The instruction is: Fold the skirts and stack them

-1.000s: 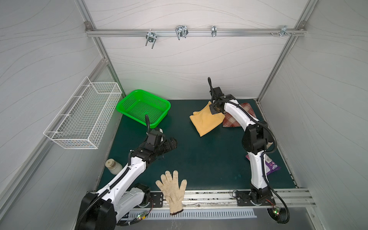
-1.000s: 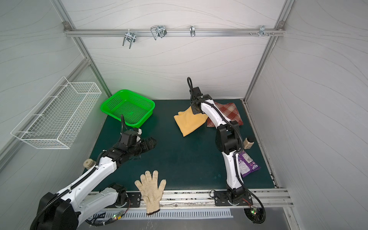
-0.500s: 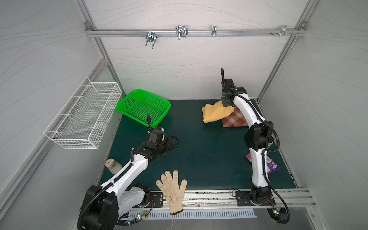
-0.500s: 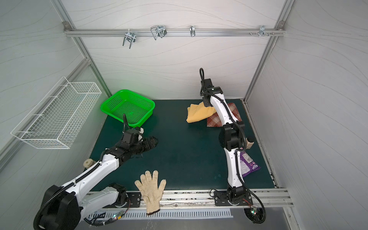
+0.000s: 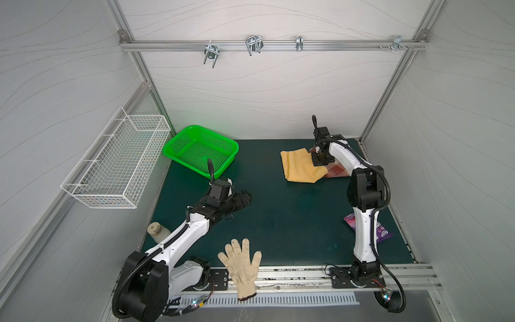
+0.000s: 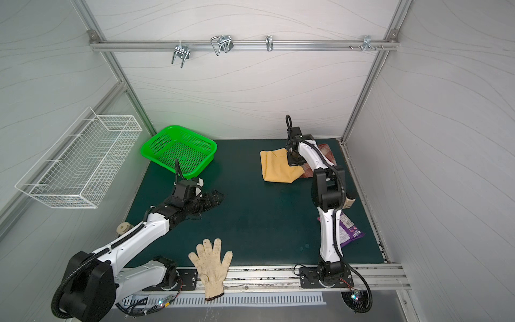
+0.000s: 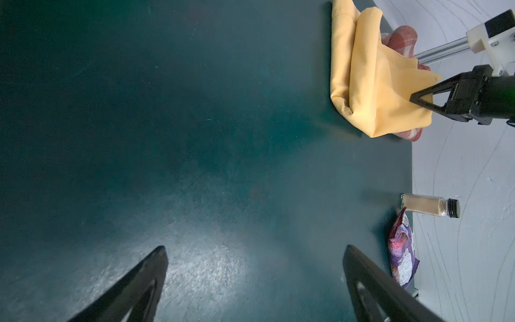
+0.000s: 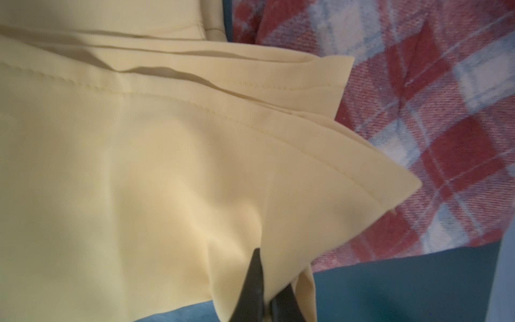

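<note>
The mustard-yellow skirt lies folded on the dark green mat at the back right. Its right edge overlaps the rust-red and cream plaid skirt, which lies flat beneath it. My right gripper is shut on a fold of the yellow skirt near its corner, over the plaid skirt. My left gripper hovers open and empty over bare mat left of centre, far from both skirts. The left wrist view shows the yellow skirt and the right gripper.
A green basket sits at the back left. A white wire basket hangs on the left wall. A knitted glove lies at the front edge, a purple packet and a jar at the right, a bottle at the left.
My right gripper lifted the yellow skirt, carried it right toward the plaid skirt and lowered it, so it now overlaps the plaid. The left arm has barely moved.
</note>
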